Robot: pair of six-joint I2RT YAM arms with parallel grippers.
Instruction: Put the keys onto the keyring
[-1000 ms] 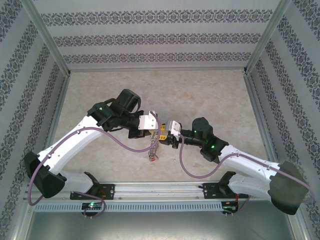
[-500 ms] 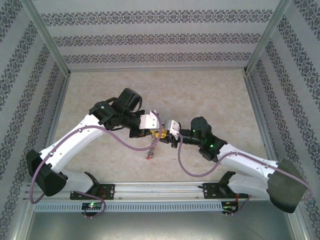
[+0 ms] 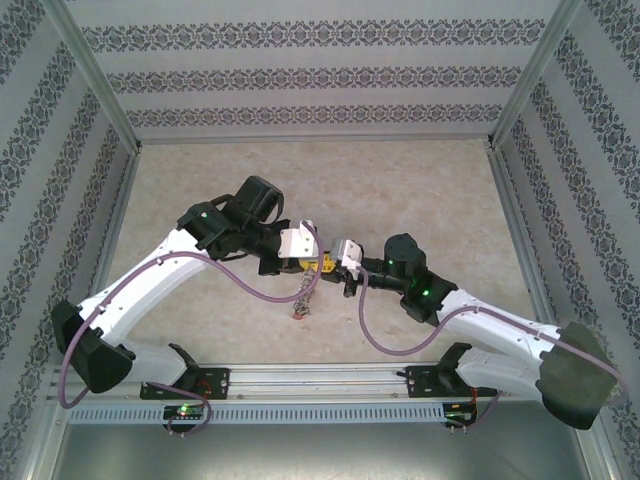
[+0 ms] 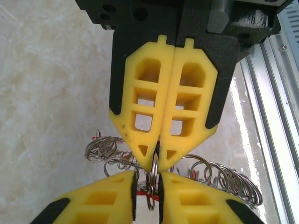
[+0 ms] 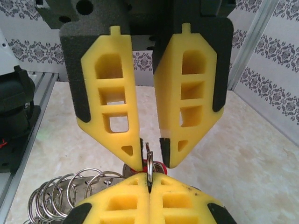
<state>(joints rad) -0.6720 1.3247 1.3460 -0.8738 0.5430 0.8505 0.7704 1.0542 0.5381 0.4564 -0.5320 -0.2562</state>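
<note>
Both grippers meet tip to tip above the middle of the table. My right gripper (image 3: 337, 268) (image 5: 149, 177) is shut on the thin metal keyring (image 5: 148, 161) (image 4: 152, 186), which stands edge-on. My left gripper (image 3: 312, 264) (image 4: 148, 176) is open a little, its pads on either side of the same ring with a small gap. A bunch of small wire rings and silver keys (image 3: 303, 298) (image 4: 219, 179) (image 5: 56, 196) hangs from the keyring down to the table. A red tag (image 5: 159, 165) shows just behind the ring.
The marble-patterned table (image 3: 420, 190) lies bare around the arms. Patterned walls with metal posts (image 3: 510, 110) enclose it. An aluminium rail (image 3: 320, 378) (image 4: 275, 116) runs along the near edge by the arm bases.
My right gripper has closed onto the keyring. My left gripper has loosened from shut to slightly open. The hanging bunch of keys has swung a little.
</note>
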